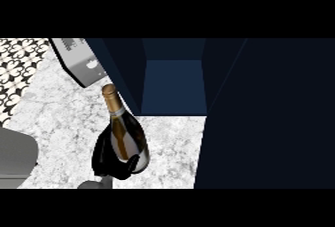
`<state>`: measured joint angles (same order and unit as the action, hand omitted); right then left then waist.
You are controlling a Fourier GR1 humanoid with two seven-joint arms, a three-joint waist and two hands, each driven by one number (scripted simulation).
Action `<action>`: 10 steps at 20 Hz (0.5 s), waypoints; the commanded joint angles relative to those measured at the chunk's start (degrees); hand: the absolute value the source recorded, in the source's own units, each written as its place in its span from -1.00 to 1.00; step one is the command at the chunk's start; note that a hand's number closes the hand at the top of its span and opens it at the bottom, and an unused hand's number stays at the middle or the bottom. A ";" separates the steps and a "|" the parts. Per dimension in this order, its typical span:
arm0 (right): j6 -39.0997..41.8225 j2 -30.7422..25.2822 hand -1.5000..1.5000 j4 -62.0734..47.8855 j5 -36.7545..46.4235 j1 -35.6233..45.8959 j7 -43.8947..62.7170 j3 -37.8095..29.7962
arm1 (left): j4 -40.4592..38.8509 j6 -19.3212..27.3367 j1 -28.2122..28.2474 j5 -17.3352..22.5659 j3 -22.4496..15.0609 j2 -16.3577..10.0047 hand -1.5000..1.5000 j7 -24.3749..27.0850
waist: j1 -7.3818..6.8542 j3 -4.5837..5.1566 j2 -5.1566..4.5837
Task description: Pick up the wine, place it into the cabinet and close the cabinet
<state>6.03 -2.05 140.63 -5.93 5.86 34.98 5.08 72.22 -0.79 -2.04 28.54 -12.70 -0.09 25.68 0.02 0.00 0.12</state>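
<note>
Item 1: wine bottle. Dark glass body, gold foil over neck and cap, pale band at the base of the neck, gold strip down the front. Left of centre in the frame, tilted, cap toward the top and leaning slightly left, base toward the lower edge. Outside the cabinet, over the counter, neck just beside the cabinet's left front edge. Contact between base and counter: cannot tell.

Item 2: left hand. Black, wrapped round the lower body of the wine bottle, fingers curled across the front near the base and clamped on the glass. Grey wrist entering at the lower edge, just below.

Item 3: cabinet. Dark navy, upper centre of the frame, standing open; lighter blue inner panel visible in the opening. Nothing discernible inside.

Item 4: door. Broad dark navy panel filling the right side of the frame from top to bottom, swung open.

Item 5: counter. White and grey marbled top, left and centre.

Item 6: grey box. Upper left, set at an angle, white markings on its face, resting on the counter near the cabinet's left side.

Item 7: patterned tiles. Black and white, far upper left.

Item 8: grey rounded shape. Lower left edge; identity unclear.
</note>
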 commanded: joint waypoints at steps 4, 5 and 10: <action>1.70 0.13 -1.00 4.47 -3.57 -5.57 -0.84 0.41 | 5.93 8.29 0.64 4.65 -5.75 0.09 1.00 -3.80 | 0.06 -0.02 -0.02; 0.93 -0.75 -1.00 2.84 -3.39 -1.14 0.73 -1.19 | -0.35 11.85 -1.69 7.17 -9.82 0.09 1.00 1.48 | 0.18 0.01 -0.09; 1.00 0.65 -1.00 3.72 -2.57 -4.03 0.02 0.60 | -5.96 15.54 -6.97 12.78 -11.42 0.09 1.00 3.65 | 0.42 0.01 -0.11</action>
<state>6.67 -2.44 140.33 -6.58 5.90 35.23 4.21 69.30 11.19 -6.62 37.66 -21.77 -0.02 27.43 0.27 0.01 0.02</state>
